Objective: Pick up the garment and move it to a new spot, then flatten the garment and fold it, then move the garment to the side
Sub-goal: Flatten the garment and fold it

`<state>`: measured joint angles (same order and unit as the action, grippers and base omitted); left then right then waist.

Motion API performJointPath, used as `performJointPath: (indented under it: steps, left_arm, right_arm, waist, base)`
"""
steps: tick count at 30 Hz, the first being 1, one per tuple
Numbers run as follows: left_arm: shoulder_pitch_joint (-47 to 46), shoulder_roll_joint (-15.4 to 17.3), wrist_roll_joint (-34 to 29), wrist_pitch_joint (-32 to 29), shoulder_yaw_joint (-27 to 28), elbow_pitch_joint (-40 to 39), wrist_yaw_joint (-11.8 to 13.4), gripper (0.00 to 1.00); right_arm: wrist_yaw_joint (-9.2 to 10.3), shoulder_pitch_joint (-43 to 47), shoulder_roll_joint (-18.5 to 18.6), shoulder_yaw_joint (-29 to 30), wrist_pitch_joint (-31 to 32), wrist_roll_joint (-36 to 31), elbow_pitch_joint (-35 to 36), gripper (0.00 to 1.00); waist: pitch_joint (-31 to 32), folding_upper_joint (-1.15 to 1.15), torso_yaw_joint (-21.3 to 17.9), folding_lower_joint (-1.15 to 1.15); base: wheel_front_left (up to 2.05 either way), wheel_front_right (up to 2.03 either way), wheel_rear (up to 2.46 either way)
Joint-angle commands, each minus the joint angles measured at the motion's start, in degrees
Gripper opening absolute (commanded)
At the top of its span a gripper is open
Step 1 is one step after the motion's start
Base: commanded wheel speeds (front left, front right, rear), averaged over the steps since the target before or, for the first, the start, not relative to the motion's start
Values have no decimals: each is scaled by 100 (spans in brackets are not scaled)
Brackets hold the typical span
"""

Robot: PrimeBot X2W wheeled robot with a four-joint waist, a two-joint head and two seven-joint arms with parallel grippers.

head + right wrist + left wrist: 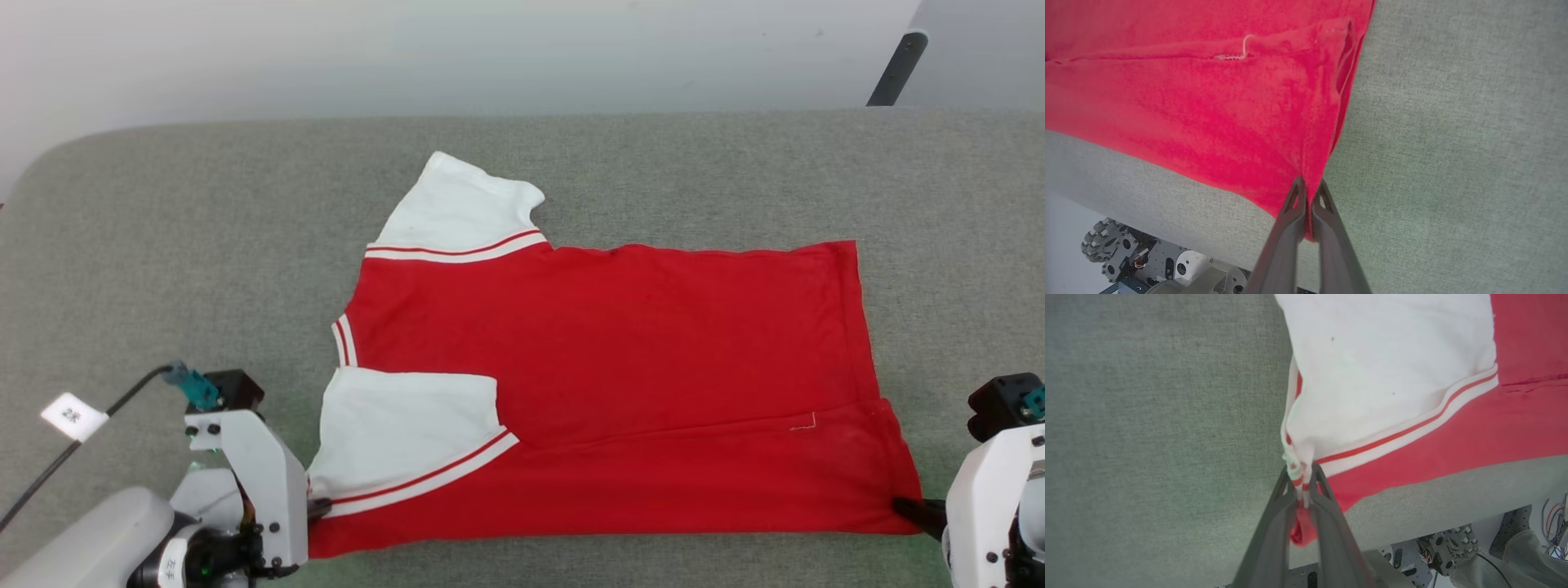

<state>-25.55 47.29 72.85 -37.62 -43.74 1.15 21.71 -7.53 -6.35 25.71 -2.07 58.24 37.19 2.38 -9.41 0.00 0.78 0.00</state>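
The garment [604, 384], a red T-shirt with white sleeves and striped trim, lies spread sideways on the grey table, plain side up, neck toward the left. Its near edge is folded over in a long band, and the near white sleeve [408, 429] lies on top of the red body. My left gripper [318, 508] is shut on the garment's near left corner, red and white cloth [1300, 477] bunched between the fingers. At the near right hem corner my right gripper [910, 508] is shut on red cloth [1308, 183]. The far sleeve [457, 204] sticks out flat.
The grey fabric-covered table [163, 245] has a rounded far left corner and bare room all round the garment. A dark pole [896, 69] leans at the far right beyond the table. The robot's wheeled base [1106, 245] shows below the near edge.
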Motion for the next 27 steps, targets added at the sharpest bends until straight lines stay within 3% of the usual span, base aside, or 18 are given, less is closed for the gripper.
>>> performJointPath:
  steps: [1, 6, 7, 8, 10, 12, 13, 22, 27]
  left_arm:
    - [100, 18, 44, 28, 1, -2, 48, 0]
    - [160, -54, 56, 96, 8, 72, 23, 2]
    - [155, -68, 46, 117, 11, 90, 11, 22]
    - [141, -62, 15, 123, 1, 114, -1, 33]
    - [104, -50, 1, 148, 1, 133, -41, 61]
    - [74, -26, -7, 162, 26, 128, -80, 89]
    - [64, -7, -12, 169, 44, 120, -108, 100]
    - [-127, 254, -66, 228, 245, -114, -132, 100]
    - [-591, 350, -423, 477, 376, -231, -329, 100]
  right_arm:
    - [8, 78, -50, 44, 1, -80, 17, 0]
    - [8, 65, -162, 29, -61, -128, -7, 1]
    - [8, 53, -170, 16, -73, -139, -10, 22]
    - [8, 43, -182, 3, -72, -150, -8, 40]
    - [8, 34, -189, -25, -65, -153, 28, 48]
    - [8, 28, -177, -11, -85, -144, 74, 96]
    - [8, 35, -172, 16, -82, -149, 93, 100]
    - [7, 46, -255, 220, -300, -293, 448, 100]
    - [7, -83, -326, 259, -685, -428, 791, 100]
  waist:
    - [9, 0, -23, 0]
    - [-3, 0, -57, 0]
    - [-5, 0, -60, 0]
    - [-6, 0, -64, 0]
    - [-4, 0, -73, 0]
    - [1, 0, -86, 0]
    - [3, 0, -92, 0]
    - [-30, 0, -198, 0]
    - [-111, 0, -309, 0]
  base:
    - [0, 0, 0]
    - [0, 0, 0]
    - [0, 0, 0]
    - [0, 0, 0]
    - [0, 0, 0]
    - [0, 0, 0]
    - [0, 0, 0]
    - [0, 0, 0]
    - [0, 0, 0]
